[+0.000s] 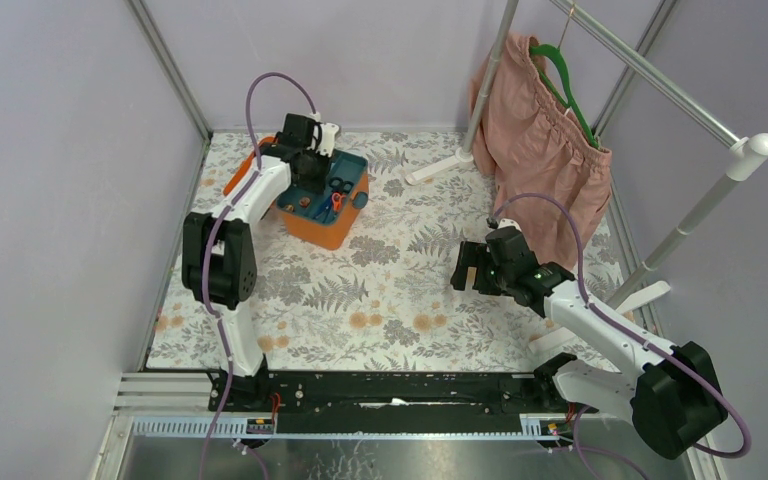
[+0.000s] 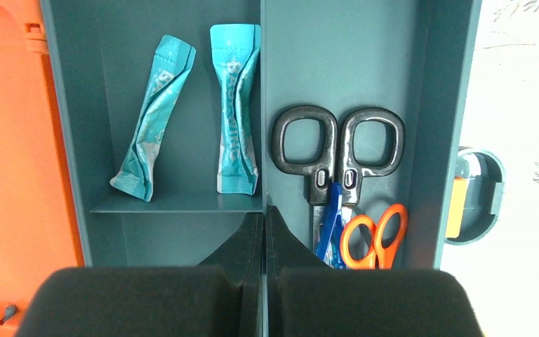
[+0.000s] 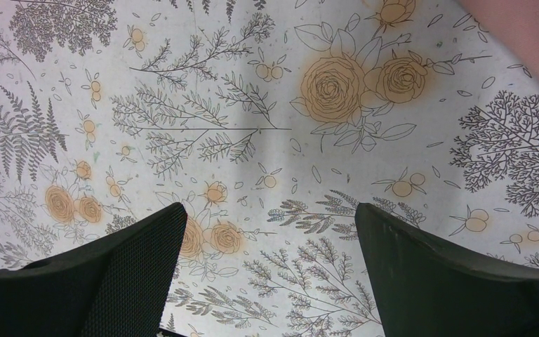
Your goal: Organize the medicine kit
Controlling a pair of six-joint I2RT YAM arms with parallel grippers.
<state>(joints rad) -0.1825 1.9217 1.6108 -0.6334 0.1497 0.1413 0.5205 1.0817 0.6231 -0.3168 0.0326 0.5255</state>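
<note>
The orange medicine kit (image 1: 322,226) stands open at the far left of the table, with its teal insert tray (image 2: 337,63) inside. Two teal sachets (image 2: 156,118) lie in one compartment. Black-handled scissors (image 2: 337,144), a blue tool and small orange scissors (image 2: 375,239) lie in the compartment beside it. My left gripper (image 2: 264,214) is shut on the divider between these compartments; it also shows in the top view (image 1: 310,165). My right gripper (image 3: 271,225) is open and empty above the floral tablecloth, at the right of the table (image 1: 465,268).
A pink garment (image 1: 540,140) hangs on a green hanger (image 1: 565,80) from a metal rack (image 1: 660,75) at the back right; the rack's white feet (image 1: 440,165) rest on the floral cloth. Grey walls close in the table on the left, back and right.
</note>
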